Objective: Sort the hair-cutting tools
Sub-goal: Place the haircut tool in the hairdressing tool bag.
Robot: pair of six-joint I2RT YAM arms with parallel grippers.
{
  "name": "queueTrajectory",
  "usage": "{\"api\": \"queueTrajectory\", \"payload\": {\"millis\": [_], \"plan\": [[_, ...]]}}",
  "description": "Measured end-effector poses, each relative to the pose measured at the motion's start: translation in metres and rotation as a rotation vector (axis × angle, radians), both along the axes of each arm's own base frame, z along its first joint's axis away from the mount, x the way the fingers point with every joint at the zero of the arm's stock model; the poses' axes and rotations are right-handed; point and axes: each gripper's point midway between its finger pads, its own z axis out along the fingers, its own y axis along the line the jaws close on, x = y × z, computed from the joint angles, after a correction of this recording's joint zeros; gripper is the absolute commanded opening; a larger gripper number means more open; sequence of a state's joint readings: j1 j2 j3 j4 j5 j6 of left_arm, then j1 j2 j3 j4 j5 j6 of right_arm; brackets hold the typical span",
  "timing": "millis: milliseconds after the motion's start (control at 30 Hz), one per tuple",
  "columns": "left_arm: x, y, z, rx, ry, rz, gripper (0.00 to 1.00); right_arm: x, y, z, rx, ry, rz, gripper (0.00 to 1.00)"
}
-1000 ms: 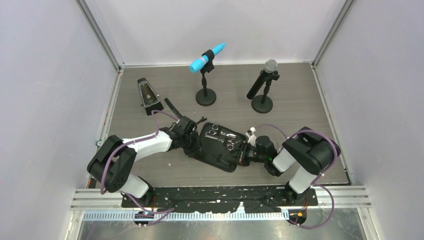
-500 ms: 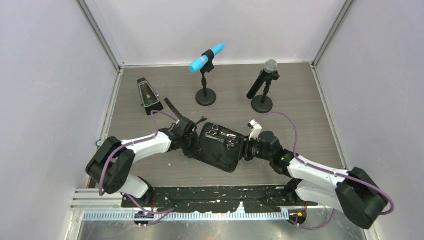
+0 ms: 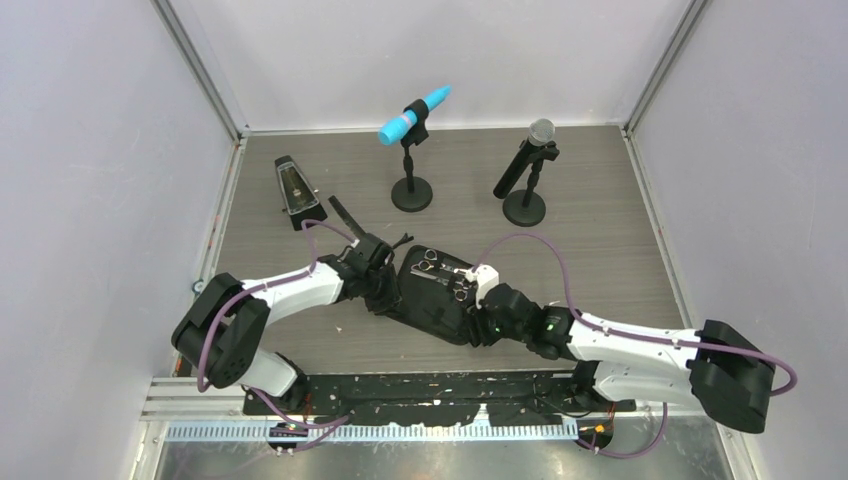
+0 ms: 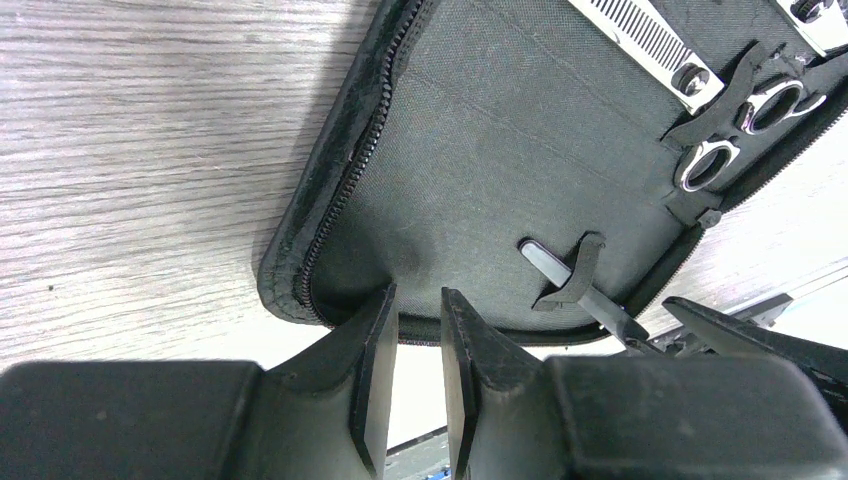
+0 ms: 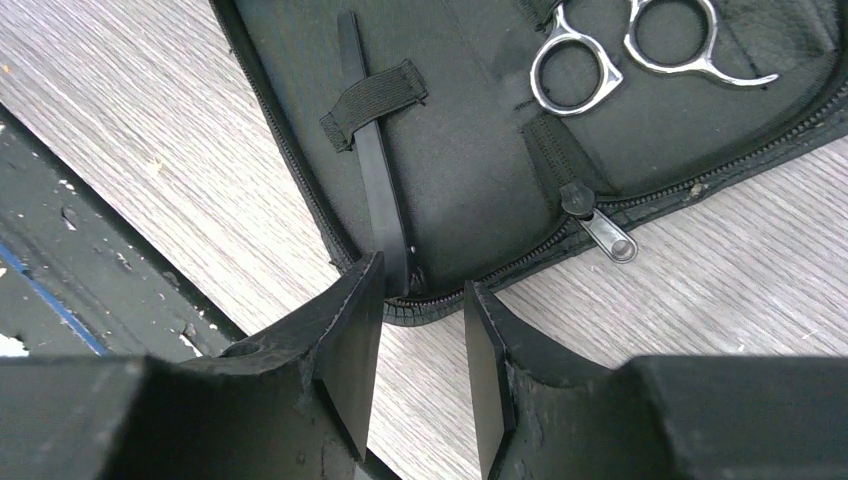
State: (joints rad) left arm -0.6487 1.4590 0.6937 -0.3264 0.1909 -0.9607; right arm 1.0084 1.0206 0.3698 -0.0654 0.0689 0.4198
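The black zip case (image 3: 440,305) lies open mid-table. Two silver scissors (image 3: 428,262) (image 3: 462,290) are strapped inside; ring handles (image 5: 600,60) (image 4: 740,130) show in both wrist views. A thin black hair clip (image 5: 375,180) (image 4: 560,272) sits under an elastic strap near the case's near rim. My right gripper (image 5: 425,285) (image 3: 472,322) is open at that rim, its left fingertip (image 5: 360,300) against the clip's end. My left gripper (image 4: 418,300) (image 3: 388,292) stands with a narrow gap, tips on the case's left near rim, the rim between them. A long black comb (image 3: 343,214) lies on the table.
A black metronome (image 3: 296,188) stands at the back left. Two microphone stands, one with a blue mic (image 3: 413,115) and one with a black mic (image 3: 527,165), stand at the back. The zip pull (image 5: 600,232) lies by the case's rim. The dark base plate (image 5: 60,250) borders the near edge.
My right gripper has opened and its arm has stretched out low, sliding from the case's right edge to its near rim. The left arm has not moved.
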Motion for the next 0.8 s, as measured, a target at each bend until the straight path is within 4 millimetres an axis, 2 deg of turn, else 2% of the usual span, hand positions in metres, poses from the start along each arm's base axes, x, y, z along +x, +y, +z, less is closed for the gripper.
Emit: {"api": "queueTrajectory", "payload": {"millis": [333,667,800], "plan": [[0.001,0.002,0.000,0.016,-0.003,0.001,0.25,0.001,0.010,-0.001,-0.075,-0.033,0.056,0.41],[0.002,0.008,0.001,0.058,-0.010,-0.008,0.25,-0.002,0.013,-0.015,-0.135,0.005,0.091,0.40],[0.003,0.010,0.000,0.079,-0.005,-0.016,0.25,-0.002,0.014,-0.016,-0.163,0.011,0.114,0.36]]}}
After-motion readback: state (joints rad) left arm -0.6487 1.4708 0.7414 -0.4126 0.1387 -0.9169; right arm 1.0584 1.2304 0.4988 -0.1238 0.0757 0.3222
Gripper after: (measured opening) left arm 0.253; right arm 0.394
